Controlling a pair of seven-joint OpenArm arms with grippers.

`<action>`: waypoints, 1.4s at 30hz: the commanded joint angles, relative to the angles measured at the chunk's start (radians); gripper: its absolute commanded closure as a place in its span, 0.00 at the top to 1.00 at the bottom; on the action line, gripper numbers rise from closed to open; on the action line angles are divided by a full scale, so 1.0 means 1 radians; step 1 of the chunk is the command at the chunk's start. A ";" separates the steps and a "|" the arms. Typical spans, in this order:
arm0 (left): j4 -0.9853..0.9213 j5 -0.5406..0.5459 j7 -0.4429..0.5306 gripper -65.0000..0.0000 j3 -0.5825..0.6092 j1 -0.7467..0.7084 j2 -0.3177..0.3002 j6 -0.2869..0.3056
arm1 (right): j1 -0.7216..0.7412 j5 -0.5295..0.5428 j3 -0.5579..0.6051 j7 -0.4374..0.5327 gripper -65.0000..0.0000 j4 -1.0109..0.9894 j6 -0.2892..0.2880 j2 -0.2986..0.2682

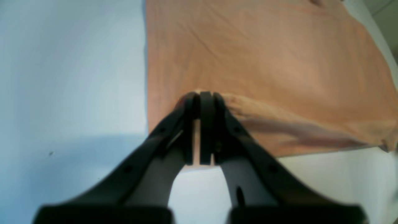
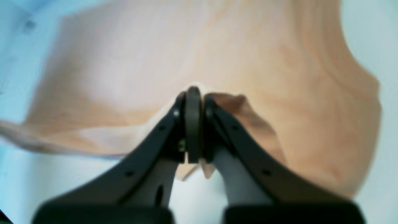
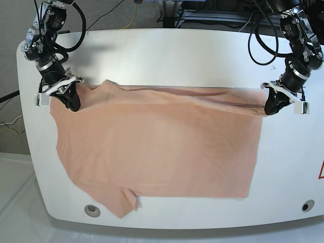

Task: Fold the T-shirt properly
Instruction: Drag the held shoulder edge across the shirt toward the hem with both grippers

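Observation:
The peach T-shirt point(image 3: 162, 147) is spread out, its front part on the white table point(image 3: 177, 55) and its far part lifted, plain side up, with one sleeve point(image 3: 121, 202) pointing to the front edge. Its far edge runs taut between my two grippers. On the right of the base view, my left gripper point(image 3: 271, 107) is shut on the shirt's far right corner. In the left wrist view the left gripper point(image 1: 203, 95) pinches a bunched fold of the T-shirt point(image 1: 264, 62). My right gripper point(image 3: 73, 105) is shut on the far left corner, by the other sleeve. Up close, the right gripper point(image 2: 194, 91) bites the T-shirt point(image 2: 217, 62).
Two round holes point(image 3: 91, 209) point(image 3: 306, 205) sit in the table's front corners. Cables point(image 3: 217, 15) and equipment crowd the space behind the table's back edge. The shirt's front hem lies close to the table's front edge.

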State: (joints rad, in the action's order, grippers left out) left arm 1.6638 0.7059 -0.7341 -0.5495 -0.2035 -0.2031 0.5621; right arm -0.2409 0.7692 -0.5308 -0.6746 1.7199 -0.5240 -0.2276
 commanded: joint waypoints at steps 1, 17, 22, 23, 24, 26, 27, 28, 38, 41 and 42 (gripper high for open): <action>-0.004 0.014 0.033 0.00 -0.004 0.018 -0.017 0.003 | 0.032 0.011 0.000 0.023 0.00 -0.003 0.004 -0.019; -0.189 -0.054 0.060 0.00 0.050 0.144 -0.028 -0.008 | 0.158 -0.018 -0.005 0.028 0.00 -0.132 0.000 -0.037; -0.280 -0.084 0.042 0.00 0.039 0.223 -0.039 -0.007 | 0.210 -0.020 0.003 0.033 0.00 -0.186 -0.004 -0.041; -0.290 -0.087 0.039 0.00 0.038 0.232 -0.040 -0.007 | 0.218 -0.024 0.004 0.034 0.00 -0.193 -0.005 -0.041; -0.299 -0.089 0.036 0.00 0.037 0.241 -0.040 -0.007 | 0.227 -0.027 0.006 0.035 0.00 -0.199 -0.006 -0.042; -0.314 -0.092 0.033 0.00 0.035 0.257 -0.041 -0.005 | 0.243 -0.035 0.010 0.037 0.00 -0.210 -0.007 -0.043; -0.320 -0.094 0.032 0.00 0.035 0.264 -0.042 -0.005 | 0.250 -0.039 0.013 0.039 0.00 -0.216 -0.008 -0.044; -0.327 -0.096 0.031 0.00 0.036 0.271 -0.043 -0.005 | 0.258 -0.044 0.016 0.041 0.00 -0.221 -0.008 -0.045; -0.353 -0.097 0.054 0.00 0.045 0.301 -0.050 -0.011 | 0.310 -0.127 0.084 0.080 0.00 -0.276 -0.008 -0.054; -0.371 -0.107 0.077 0.00 0.059 0.310 -0.057 -0.012 | 0.331 -0.133 0.097 0.073 0.00 -0.295 -0.007 -0.059; -0.384 -0.114 0.093 0.00 0.071 0.315 -0.062 -0.012 | 0.341 -0.135 0.103 0.067 0.00 -0.304 -0.007 -0.063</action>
State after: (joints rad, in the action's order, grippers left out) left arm 1.2850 0.5850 -0.7029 -0.4984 0.0822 -0.2405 0.5468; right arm 0.0628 0.6235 -0.4335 -0.6308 1.4151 -0.5243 -0.2634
